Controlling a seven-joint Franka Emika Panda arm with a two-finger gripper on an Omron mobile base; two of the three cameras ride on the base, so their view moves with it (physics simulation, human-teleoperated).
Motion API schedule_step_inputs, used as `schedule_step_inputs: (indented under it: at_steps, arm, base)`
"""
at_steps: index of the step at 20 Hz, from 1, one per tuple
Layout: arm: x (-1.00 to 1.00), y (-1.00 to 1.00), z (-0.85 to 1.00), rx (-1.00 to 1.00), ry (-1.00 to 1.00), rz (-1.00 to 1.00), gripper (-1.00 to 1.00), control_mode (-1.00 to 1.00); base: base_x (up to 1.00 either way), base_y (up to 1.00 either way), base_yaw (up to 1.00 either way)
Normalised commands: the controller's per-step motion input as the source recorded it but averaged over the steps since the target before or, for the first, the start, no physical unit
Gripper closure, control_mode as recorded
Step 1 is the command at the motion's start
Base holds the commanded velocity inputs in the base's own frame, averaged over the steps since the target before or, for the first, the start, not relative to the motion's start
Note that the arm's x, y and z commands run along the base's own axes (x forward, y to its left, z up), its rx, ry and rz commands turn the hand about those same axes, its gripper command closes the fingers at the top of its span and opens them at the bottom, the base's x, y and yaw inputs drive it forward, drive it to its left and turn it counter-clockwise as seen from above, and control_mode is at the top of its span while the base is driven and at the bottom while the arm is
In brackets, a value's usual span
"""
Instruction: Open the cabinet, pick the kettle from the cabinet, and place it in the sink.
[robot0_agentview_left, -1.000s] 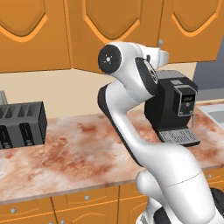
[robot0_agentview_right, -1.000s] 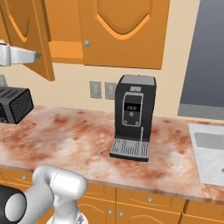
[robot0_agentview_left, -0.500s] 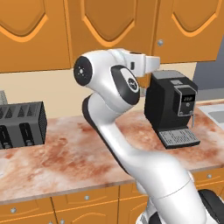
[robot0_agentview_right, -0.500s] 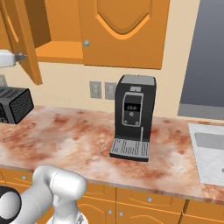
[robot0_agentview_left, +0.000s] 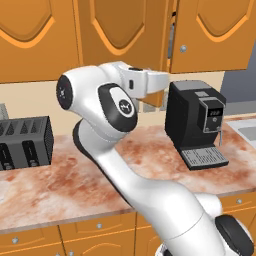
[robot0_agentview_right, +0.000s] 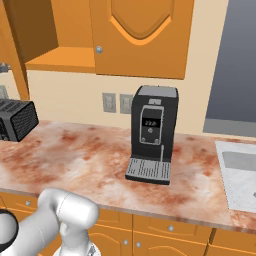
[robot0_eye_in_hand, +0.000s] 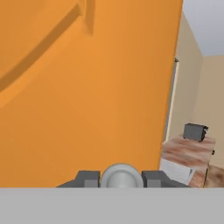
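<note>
Tool (robot0_eye_in_hand: 121, 178) clamped narrow on the round silver knob (robot0_eye_in_hand: 121, 176) of the cabinet (robot0_eye_in_hand: 87, 87) door, door swung partly out. Kettle hidden, position unclear. Coffee machine (robot0_agentview_right: 150, 134) on the counter (robot0_agentview_right: 75, 155), sink (robot0_agentview_right: 240, 172) at right.

The arm's white wrist blocks the lower corner of the open cabinet door (robot0_agentview_left: 162, 75) in the left base view, hiding the knob there. In the hand view the 2 fingertips (robot0_eye_in_hand: 87, 178) show above the grey band at the bottom edge, with the silver knob (robot0_eye_in_hand: 121, 176) half shown between them. The toaster (robot0_agentview_right: 15, 119) runs off the left edge of the right base view, and the sink (robot0_agentview_right: 240, 172) off the right. The cabinet (robot0_agentview_right: 45, 35) interior is mostly out of frame; its contents cannot be made out, possibly hidden higher up.
</note>
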Motion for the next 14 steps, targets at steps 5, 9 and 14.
schedule_step_inputs:
  at_steps: [5,9,14]
  arm:
    - [-0.17,0.17,0.01,0.02,0.0,-0.03,-1.0,-1.0]
    - [-0.29,-0.01,-0.05,0.11,0.0,0.0,-1.0,-1.0]
    - [-0.34,-0.01,-0.09,0.15,0.0,0.0,-1.0,-1.0]
  base:
    - [0.0,0.0,0.0]
    - [0.0,0.0,0.0]
    - [0.0,0.0,0.0]
